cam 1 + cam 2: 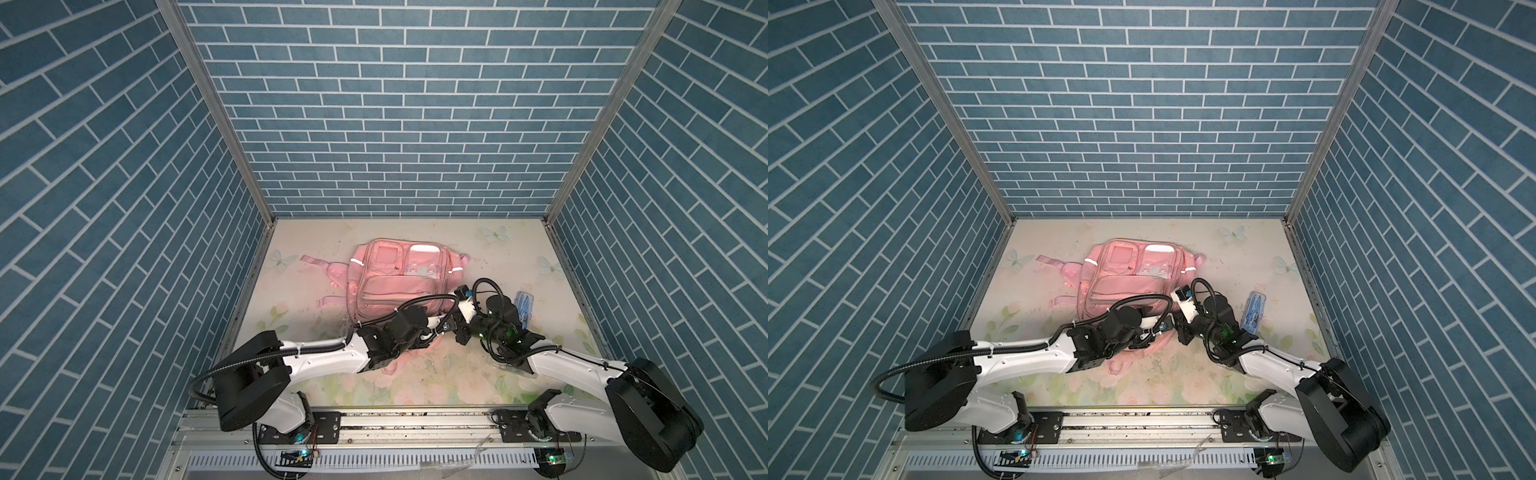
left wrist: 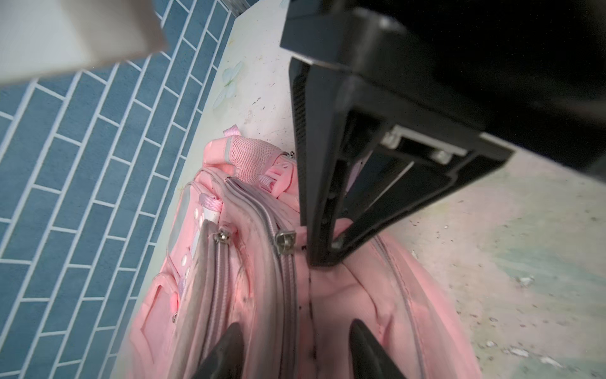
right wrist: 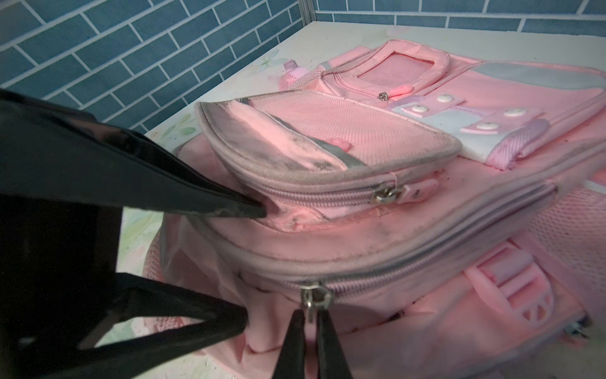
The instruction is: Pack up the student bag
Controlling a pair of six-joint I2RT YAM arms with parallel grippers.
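Evidently early on: the student bag (image 1: pixel 395 286) lies flat mid-table (image 1: pixel 457 374), front pockets up, its main zip seemingly mostly closed. The right gripper (image 3: pixel 310 316) pinches the zip pull (image 3: pixel 315 295) at the bag's near edge. The left gripper (image 2: pixel 295 328) hovers beside it, jaws moderately apart, holding nothing. A blue case (image 1: pixel 524 309) lies unpacked nearby.

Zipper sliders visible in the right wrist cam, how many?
4: window-pocket slider, mesh-pocket slider, main-zipper slider, pinched by the right gripper, and another at the lower right edge. Others may be hidden.
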